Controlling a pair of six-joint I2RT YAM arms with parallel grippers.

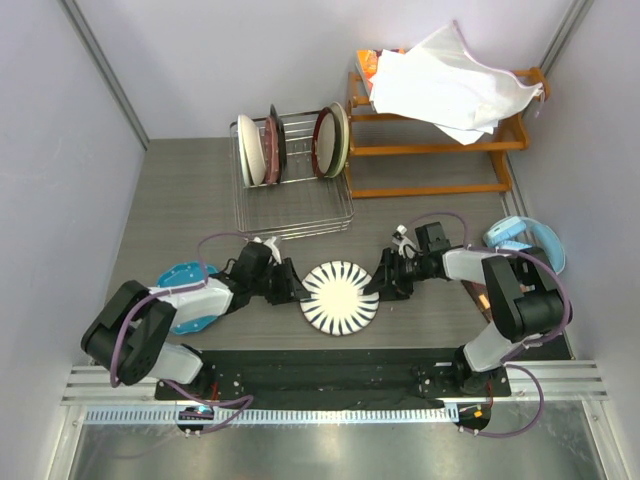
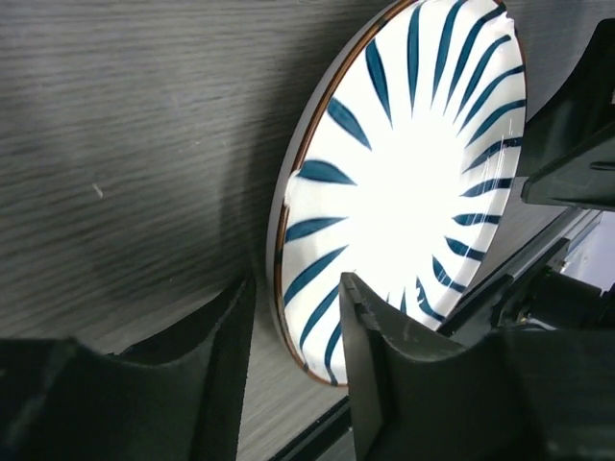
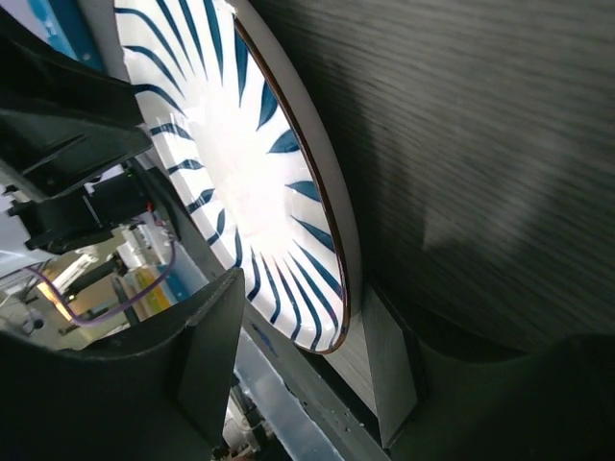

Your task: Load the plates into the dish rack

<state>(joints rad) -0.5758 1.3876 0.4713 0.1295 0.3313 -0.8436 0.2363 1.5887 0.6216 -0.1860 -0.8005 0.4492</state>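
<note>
We are seeing the rectangular silver wire dish rack point(image 1: 300, 212) holding several round plates point(image 1: 262, 150) upright, with its front part free. The round white plate with dark radial stripes point(image 1: 340, 297) is lying on the grey surface point(image 1: 180, 200) near the front edge. The left pincer point(image 2: 293, 288) and the right pincer point(image 3: 306, 288) are standing partly open, each straddling this plate's rim from opposite sides.

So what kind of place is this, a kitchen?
Probably a robot test booth, not a kitchen: plain walls box in one table, a left arm and right arm are bolted to its edge, and plates stand in a rack.
</note>
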